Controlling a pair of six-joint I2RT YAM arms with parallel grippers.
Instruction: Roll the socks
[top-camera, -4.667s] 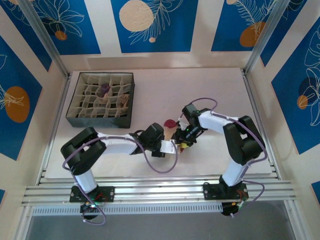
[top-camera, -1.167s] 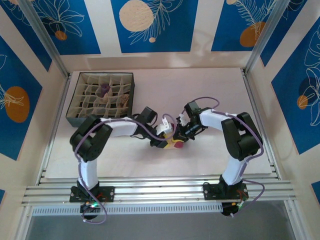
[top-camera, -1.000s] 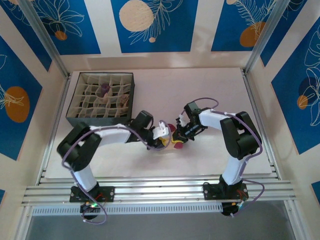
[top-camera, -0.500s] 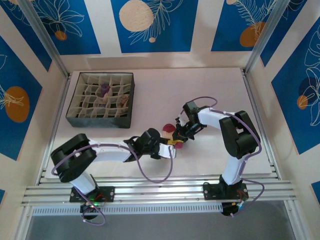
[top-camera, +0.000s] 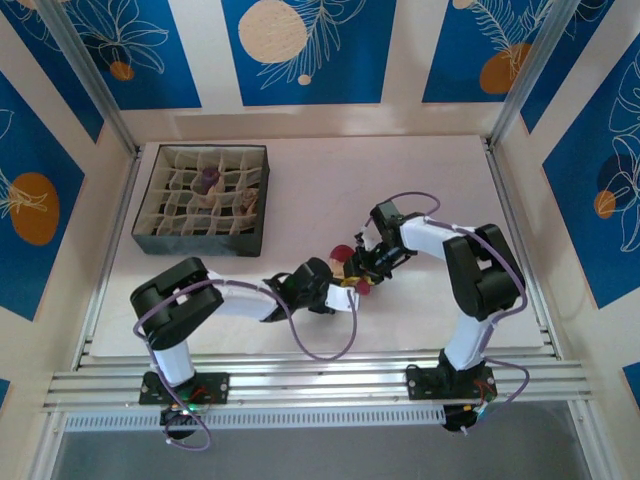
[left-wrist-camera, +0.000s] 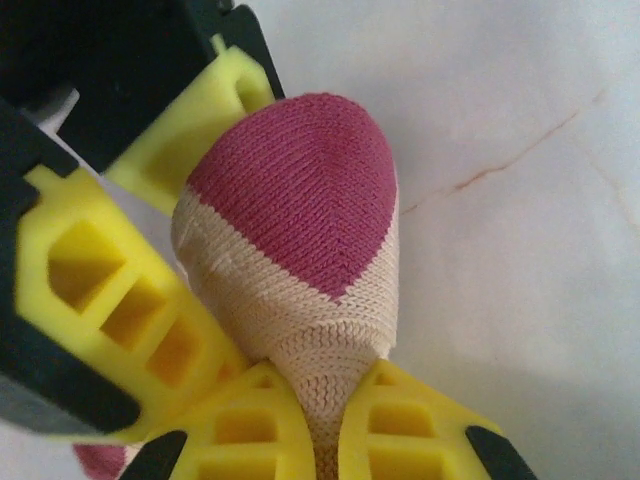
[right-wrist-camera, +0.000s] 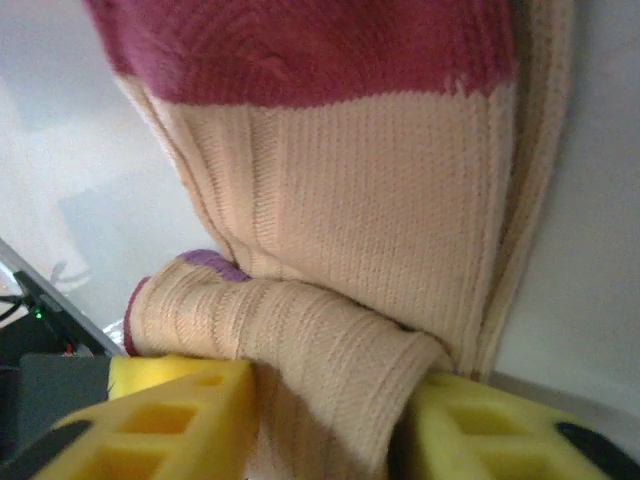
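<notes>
The tan sock (top-camera: 344, 254) with a dark-red toe lies at mid-table between both grippers. In the left wrist view its toe end (left-wrist-camera: 300, 190) bulges up, and my left gripper (left-wrist-camera: 322, 440) is shut on the tan fabric just below it. One yellow finger (left-wrist-camera: 110, 300) of the right gripper stands close beside it on the left. In the right wrist view the sock (right-wrist-camera: 370, 180) hangs flat with a rolled fold (right-wrist-camera: 300, 340) sitting between the parted jaws of my right gripper (right-wrist-camera: 330, 430). From above, the left gripper (top-camera: 343, 285) and right gripper (top-camera: 362, 272) almost touch.
A black organizer box (top-camera: 195, 243) with tan dividers stands at the back left. A purple rolled sock (top-camera: 206, 180) and a brown-tan one (top-camera: 245, 200) sit in its cells. The left arm's purple cable (top-camera: 320, 345) loops over the table near the front edge.
My left gripper has closed on the sock and shifted slightly toward the back. The right gripper's jaws have parted around the rolled fold.
</notes>
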